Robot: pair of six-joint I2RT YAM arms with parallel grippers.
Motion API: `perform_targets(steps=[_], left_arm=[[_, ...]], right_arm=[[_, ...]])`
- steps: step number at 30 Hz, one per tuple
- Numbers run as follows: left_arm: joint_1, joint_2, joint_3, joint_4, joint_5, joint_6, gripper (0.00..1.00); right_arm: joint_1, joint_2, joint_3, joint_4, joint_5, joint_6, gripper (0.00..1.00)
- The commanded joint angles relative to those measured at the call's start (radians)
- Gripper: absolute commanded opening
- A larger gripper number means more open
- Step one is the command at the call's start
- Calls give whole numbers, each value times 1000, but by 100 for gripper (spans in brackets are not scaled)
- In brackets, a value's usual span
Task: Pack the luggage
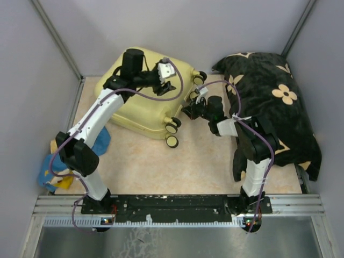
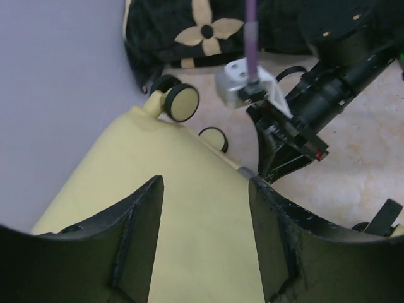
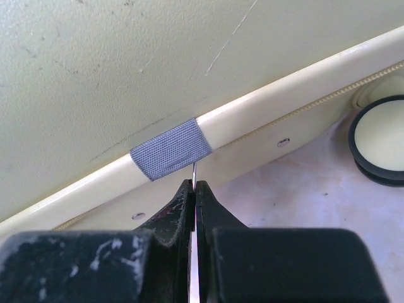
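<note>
The luggage (image 1: 142, 110) lies flat and closed. The right claw (image 3: 194, 188) is nearer, pinched together at its wheel-side seam, seemingly on a thin metal tab (image 3: 195, 170) — the left claw (image 2: 205, 183) hovers spread above its shell.

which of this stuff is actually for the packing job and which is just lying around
For the job: luggage, left gripper, right gripper.
Just lying about: black flowered cloth, blue cloth, both untouched.

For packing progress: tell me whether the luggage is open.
No, the luggage lies closed, yellow shell up, no lining showing.
</note>
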Motion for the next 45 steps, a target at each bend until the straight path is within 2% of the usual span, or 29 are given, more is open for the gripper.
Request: perform_targets(steps=[1,6,12,16,23,31,35,45], left_arm=[[-109,37,3,-56,-109,130,58],[-239,55,-74,-54,-219,273,42],[-300,73,-183,26,-329,358,40],[-307,97,-185,-16,-343,359,38],[-302,188,-99,-254,-366,360,35],[-248,160,-94,-585,-228,503,30],[-213,155,-93,-735,-227,565,28],[-101,106,-200,-938,-280,690,26]], right_arm=[[21,-84,-3,169,24,-37,0],[2,-71,-1,193,68,-47,0],[-30,-35,23,206,86,-41,0],[-50,-22,35,213,106,-50,0],[-101,6,48,218,153,-58,0],[-149,24,87,210,189,-85,0],[-182,39,107,207,211,-86,0],[-270,28,124,191,190,-108,0]])
